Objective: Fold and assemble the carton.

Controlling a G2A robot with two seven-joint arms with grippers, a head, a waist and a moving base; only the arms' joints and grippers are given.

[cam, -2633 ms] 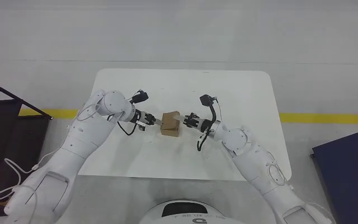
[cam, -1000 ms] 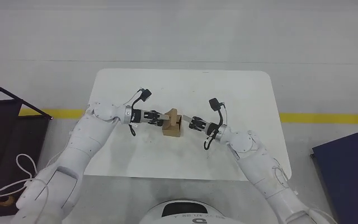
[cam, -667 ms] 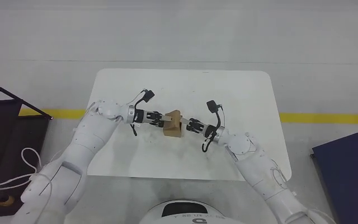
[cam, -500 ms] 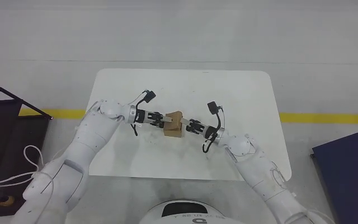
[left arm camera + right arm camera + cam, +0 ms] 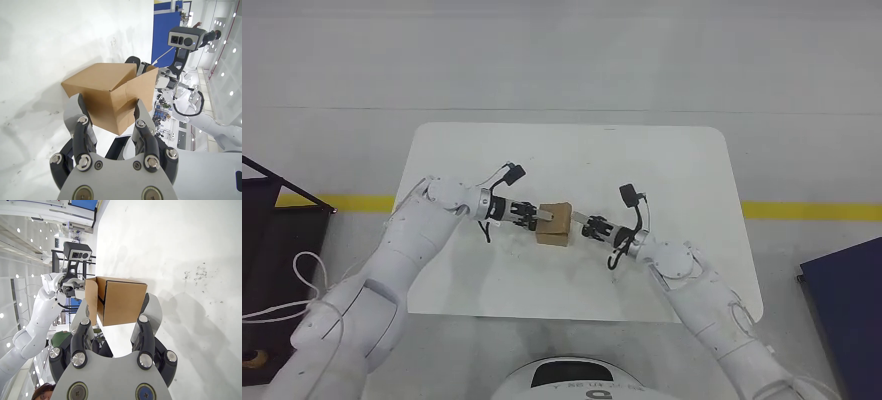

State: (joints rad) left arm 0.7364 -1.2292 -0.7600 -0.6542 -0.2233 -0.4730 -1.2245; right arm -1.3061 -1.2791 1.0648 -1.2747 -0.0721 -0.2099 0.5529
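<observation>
A small brown carton (image 5: 554,223) sits on the middle of the white table (image 5: 662,170), with my two grippers at opposite ends. My left gripper (image 5: 533,216) is partly shut; in its wrist view its fingertips (image 5: 81,99) straddle the near corner of the carton (image 5: 105,89), touching its sides. My right gripper (image 5: 577,223) is open, and the carton (image 5: 121,300) lies just beyond its fingertips (image 5: 146,302). A side flap (image 5: 91,298) stands out from the carton on the left gripper's side. Each wrist view shows the other gripper at the carton's far end.
Bare tabletop surrounds the carton on all sides. The table's front edge (image 5: 572,318) runs close under the arms. On the floor, a dark frame (image 5: 272,215) stands left of the table and a blue panel (image 5: 852,290) right of it.
The flap that stood up above the carton has come down, so the top now looks flat. The left gripper has closed in on the carton, and the right has backed off a little.
</observation>
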